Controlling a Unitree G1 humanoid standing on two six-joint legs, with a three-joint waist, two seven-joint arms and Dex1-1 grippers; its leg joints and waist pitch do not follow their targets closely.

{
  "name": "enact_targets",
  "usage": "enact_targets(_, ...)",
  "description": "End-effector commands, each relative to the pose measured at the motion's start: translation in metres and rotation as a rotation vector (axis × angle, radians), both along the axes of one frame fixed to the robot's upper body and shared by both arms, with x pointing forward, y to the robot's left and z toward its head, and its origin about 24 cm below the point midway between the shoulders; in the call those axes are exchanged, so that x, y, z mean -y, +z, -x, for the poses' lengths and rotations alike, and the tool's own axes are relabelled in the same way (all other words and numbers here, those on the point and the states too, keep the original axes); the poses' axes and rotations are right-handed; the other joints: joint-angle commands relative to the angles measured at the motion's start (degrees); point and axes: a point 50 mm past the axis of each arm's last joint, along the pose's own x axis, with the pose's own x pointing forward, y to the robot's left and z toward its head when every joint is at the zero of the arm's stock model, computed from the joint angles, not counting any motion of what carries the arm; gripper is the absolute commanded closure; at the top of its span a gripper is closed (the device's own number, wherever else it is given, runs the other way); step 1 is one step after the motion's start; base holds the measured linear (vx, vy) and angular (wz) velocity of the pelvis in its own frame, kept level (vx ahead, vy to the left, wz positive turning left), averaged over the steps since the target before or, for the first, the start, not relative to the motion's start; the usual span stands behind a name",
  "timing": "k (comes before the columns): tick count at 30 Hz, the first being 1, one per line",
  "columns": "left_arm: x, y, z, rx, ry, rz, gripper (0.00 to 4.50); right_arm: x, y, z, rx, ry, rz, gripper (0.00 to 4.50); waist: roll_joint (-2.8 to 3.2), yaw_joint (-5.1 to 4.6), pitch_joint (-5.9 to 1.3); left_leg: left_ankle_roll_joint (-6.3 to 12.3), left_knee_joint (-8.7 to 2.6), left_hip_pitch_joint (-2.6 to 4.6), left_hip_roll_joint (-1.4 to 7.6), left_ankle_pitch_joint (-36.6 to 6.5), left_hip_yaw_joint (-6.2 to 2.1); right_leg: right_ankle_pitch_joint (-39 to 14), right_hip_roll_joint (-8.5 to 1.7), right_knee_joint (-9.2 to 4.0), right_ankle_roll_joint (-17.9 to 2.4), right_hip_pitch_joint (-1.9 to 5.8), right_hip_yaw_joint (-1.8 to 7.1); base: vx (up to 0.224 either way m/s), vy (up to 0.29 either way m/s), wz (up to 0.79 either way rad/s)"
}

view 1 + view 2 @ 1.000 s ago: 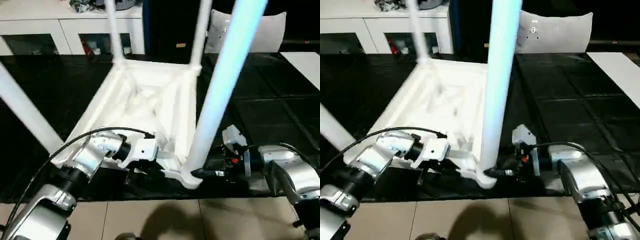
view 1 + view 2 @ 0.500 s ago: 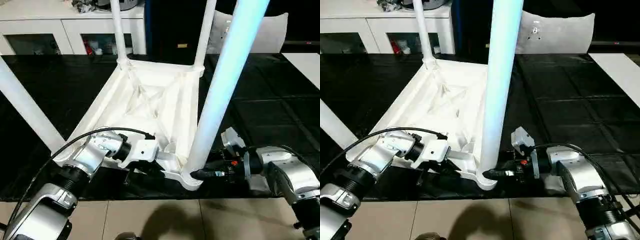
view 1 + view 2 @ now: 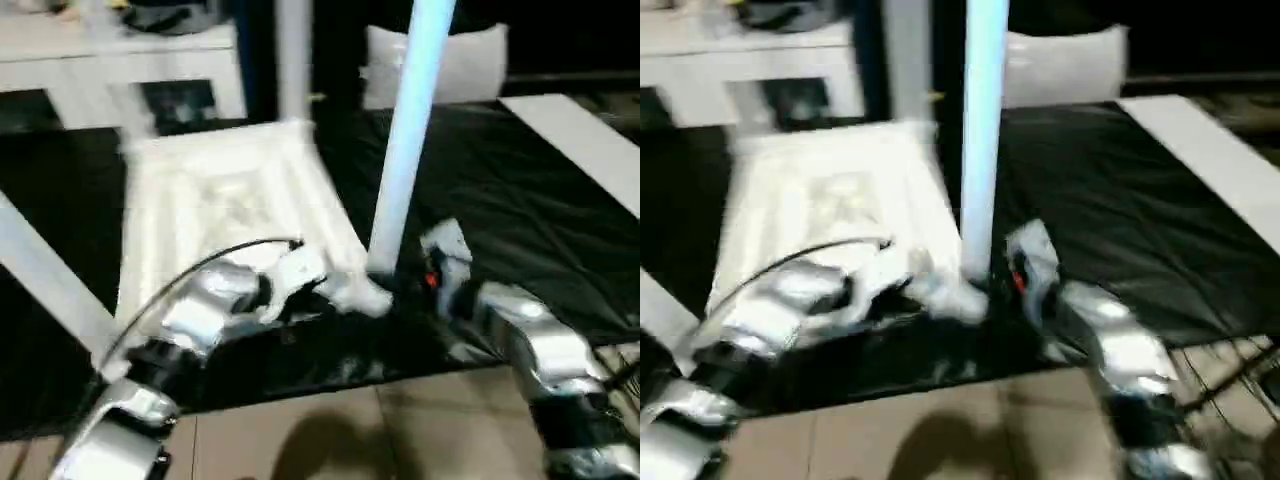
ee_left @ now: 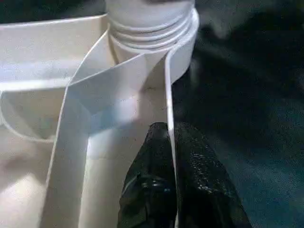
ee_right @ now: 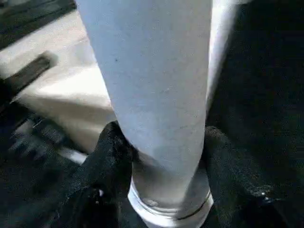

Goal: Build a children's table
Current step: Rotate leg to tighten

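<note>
Two shiny silver metal forearms with ribbed black joint rings are seen. A thin black cable (image 3: 215, 258) is looped over the left one. Hand fingers (image 4: 152, 190) are glossy black plastic.

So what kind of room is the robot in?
Probably a workshop or lab room set up for the robot. A big black-covered work surface holds the upside-down white tabletop, white cabinets line the back wall, and the floor is tiled.
</note>
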Motion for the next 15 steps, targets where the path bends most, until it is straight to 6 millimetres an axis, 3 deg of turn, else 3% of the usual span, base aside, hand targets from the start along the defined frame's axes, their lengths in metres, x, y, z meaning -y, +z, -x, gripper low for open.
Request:
enact_targets(1,0.039,0.008,0.010,0.001,-0.129,0.078,4.50,-0.021,-0.005,-0.004,-0.031,0.001,0.005,2.51,-0.55,0.65,-2.73,1.49,-4.29,-0.46,3.07,-10.12,-1.68,-17.78,-5.02,-6.20,-8.84,2.34,3.73,0.000,0.000,0.00)
enact_targets(2,0.046,0.012,0.005,0.028,-0.062,0.085,4.50,-0.027,-0.005,-0.006,-0.019,-0.049,-0.015,2.51,-0.36,0.64,-2.86,1.92,-4.15,-0.43,3.18,-8.55,-1.47,-13.94,-4.96,-5.78,-9.99,2.25,3.86,0.000,0.000,0.00)
enact_targets(5,0.046,0.011,0.004,0.047,-0.031,0.058,4.50,-0.030,-0.003,-0.007,0.002,-0.076,-0.044,1.84,-0.47,0.91,-3.28,3.38,-3.85,-0.93,2.95,-4.32,-1.46,-7.46,-4.93,-5.19,-11.06,2.83,3.74,0.000,0.000,0.00)
enact_targets(8,0.041,0.009,0.005,0.050,-0.033,0.035,4.50,-0.027,-0.001,-0.006,0.018,-0.084,-0.050,1.73,-0.17,1.25,-3.47,5.03,-3.68,-0.79,3.30,-2.30,-1.42,-1.27,-4.90,-4.51,-12.79,2.69,3.78,0.000,0.000,0.00)
enact_targets(9,0.039,0.008,0.006,0.050,-0.033,0.030,4.50,-0.024,-0.001,-0.006,0.025,-0.086,-0.049,1.48,0.01,1.44,-3.42,5.26,-3.70,-0.79,3.34,-2.40,-1.42,-0.07,-4.90,-4.38,-13.30,2.71,3.77,0.000,0.000,0.00)
enact_targets(13,0.032,0.007,0.005,0.051,-0.027,0.014,4.50,-0.013,0.001,-0.004,0.051,-0.074,-0.047,1.20,-0.06,1.77,-3.40,5.39,-3.78,-0.66,3.53,-3.21,-1.42,0.95,-5.00,-4.31,-13.78,2.88,3.75,0.000,0.000,0.00)
enact_targets(15,0.022,0.004,0.006,0.055,-0.048,-0.011,4.50,0.004,0.004,0.001,0.079,-0.025,-0.034,1.06,0.00,2.01,-3.39,5.62,-3.74,-0.59,3.54,-3.97,-1.41,1.31,-5.06,-4.39,-13.58,3.03,3.77,0.000,0.000,0.00)
